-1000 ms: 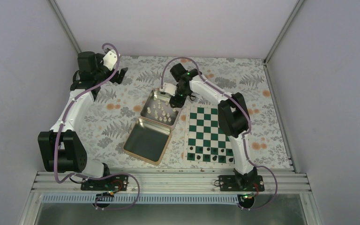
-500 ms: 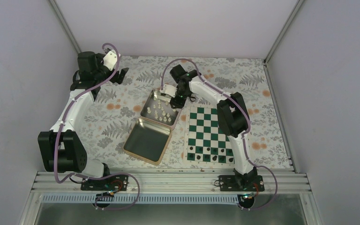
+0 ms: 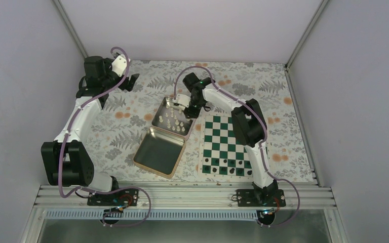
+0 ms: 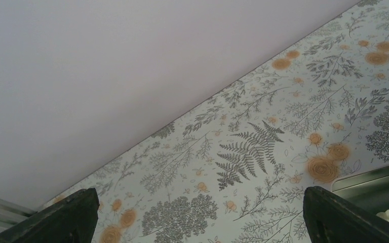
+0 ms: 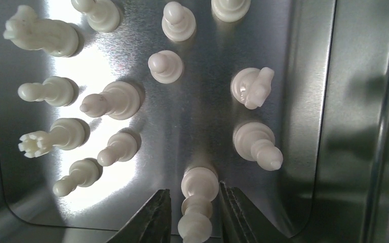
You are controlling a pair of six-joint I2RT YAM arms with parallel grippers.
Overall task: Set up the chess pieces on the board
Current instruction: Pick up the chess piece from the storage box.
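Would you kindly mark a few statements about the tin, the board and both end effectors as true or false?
1. The tin lies open. True.
2. White pieces already stand on the board. False: those in view stand in the tin; only dark pieces occupy the board's near rows.
3. The right end effector has one white piece between its fingers. True.
4. The left end effector holds a piece. False: it is open and empty, over the flowered cloth.

Cream chess pieces (image 5: 116,98); silver tin (image 5: 309,76); green-white checkered board (image 3: 225,144); floral tablecloth (image 4: 253,147).
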